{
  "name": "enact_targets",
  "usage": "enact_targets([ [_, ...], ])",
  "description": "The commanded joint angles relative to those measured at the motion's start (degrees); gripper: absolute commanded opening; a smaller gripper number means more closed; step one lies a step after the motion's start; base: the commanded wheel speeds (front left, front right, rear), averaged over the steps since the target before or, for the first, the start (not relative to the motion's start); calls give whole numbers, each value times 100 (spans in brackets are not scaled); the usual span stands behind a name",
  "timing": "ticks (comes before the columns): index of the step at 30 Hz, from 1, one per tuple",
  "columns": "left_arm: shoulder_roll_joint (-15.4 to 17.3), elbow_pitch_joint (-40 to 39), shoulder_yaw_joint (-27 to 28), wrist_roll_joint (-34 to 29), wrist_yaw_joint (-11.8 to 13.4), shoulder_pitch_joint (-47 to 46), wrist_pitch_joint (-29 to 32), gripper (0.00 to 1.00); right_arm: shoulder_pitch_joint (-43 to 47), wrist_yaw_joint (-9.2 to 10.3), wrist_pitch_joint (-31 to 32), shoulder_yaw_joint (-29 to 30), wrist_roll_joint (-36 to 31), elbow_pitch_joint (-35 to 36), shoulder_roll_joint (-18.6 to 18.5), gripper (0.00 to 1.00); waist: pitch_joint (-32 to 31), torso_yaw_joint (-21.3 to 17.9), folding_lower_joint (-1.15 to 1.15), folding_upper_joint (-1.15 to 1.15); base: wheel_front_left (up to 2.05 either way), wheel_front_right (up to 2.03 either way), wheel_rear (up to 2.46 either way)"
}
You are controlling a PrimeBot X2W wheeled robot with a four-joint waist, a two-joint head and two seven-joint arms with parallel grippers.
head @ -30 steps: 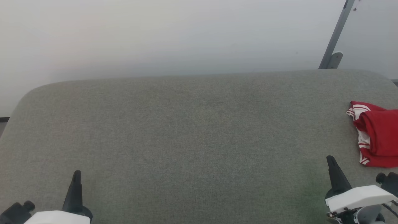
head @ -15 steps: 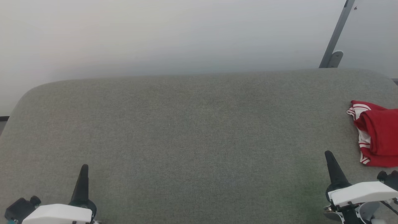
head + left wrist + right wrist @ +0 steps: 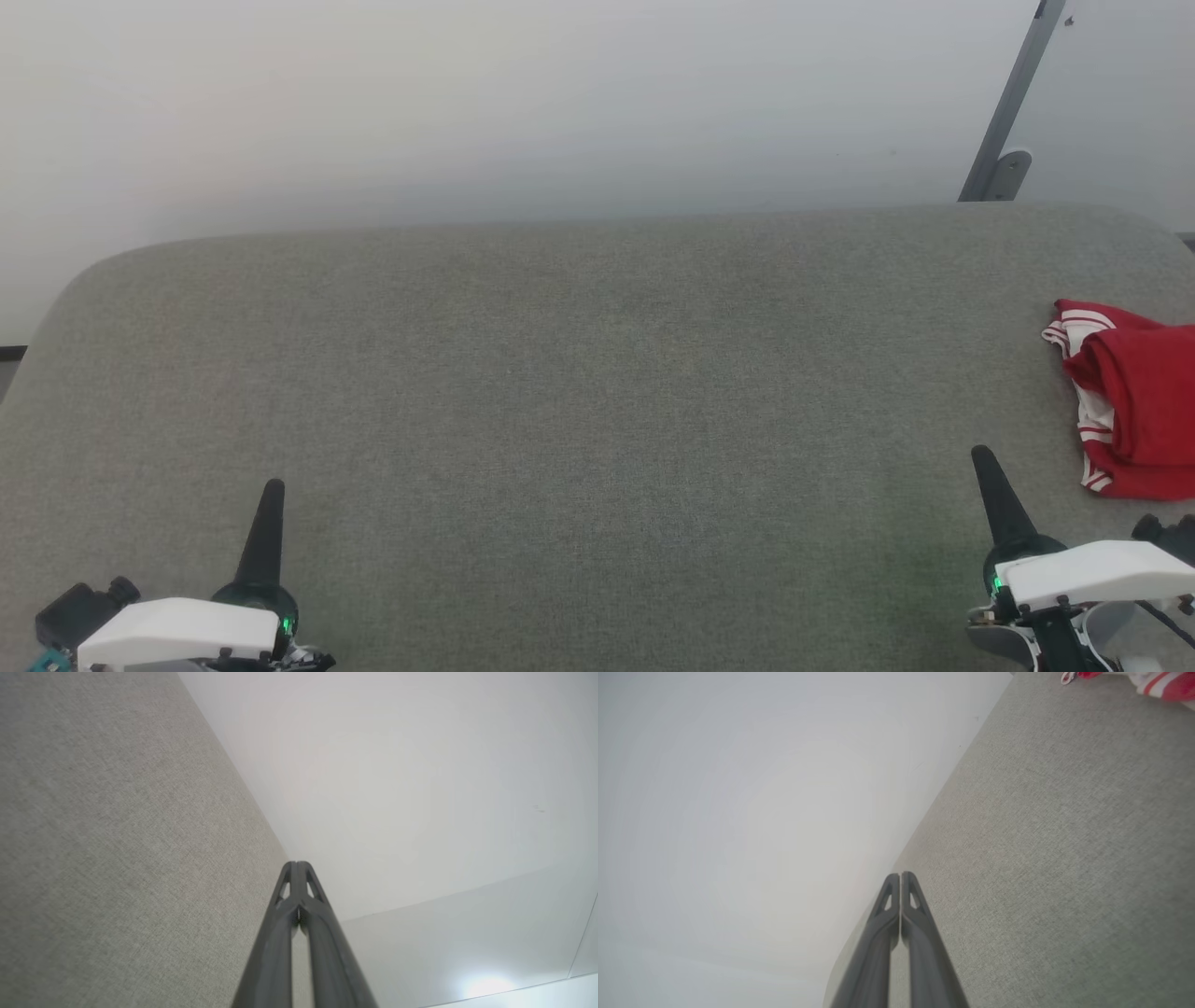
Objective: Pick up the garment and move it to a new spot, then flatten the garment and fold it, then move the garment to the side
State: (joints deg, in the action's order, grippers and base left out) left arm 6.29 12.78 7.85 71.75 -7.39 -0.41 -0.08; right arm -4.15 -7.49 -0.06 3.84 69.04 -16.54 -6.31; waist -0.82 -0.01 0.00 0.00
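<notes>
We saw the garment (image 3: 1134, 401) lying bunched at the right edge of the grey fabric surface (image 3: 597, 373). Its red cloth was folded over on itself, and white trim with red stripes showed along its left side. Part of it ran past the right border of the head view.

Our left hand (image 3: 273, 485) was at the near left of the surface, its two dark fingers pressed together into a single point and holding nothing. Our right hand (image 3: 980, 453) was at the near right, also closed tight and empty. Its tip was near the garment's near-left corner but apart from it. In the right wrist view the fingers met along their length, and the garment lay at the top right corner, well apart from them.

Beyond the far edge of the surface stood a pale wall (image 3: 467, 93), and a grey metal strut (image 3: 1013, 103) leaned at the far right.
</notes>
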Motion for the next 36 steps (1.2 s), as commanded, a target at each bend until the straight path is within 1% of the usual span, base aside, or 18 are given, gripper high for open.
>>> enact_targets([
  [1,-3,-34,4,147,-11,-167,40,0,-130,-2,44,27,155,89,16,0,3,0,0,0,0,0,0],
  [20,-143,33,-54,941,-13,-359,304,0,-169,-2,300,129,1041,158,156,0,37,0,0,0,0,0,0],
  [36,-240,81,-94,1492,-15,-498,490,0,-212,-1,483,204,1688,217,252,0,65,1,0,0,0,0,0],
])
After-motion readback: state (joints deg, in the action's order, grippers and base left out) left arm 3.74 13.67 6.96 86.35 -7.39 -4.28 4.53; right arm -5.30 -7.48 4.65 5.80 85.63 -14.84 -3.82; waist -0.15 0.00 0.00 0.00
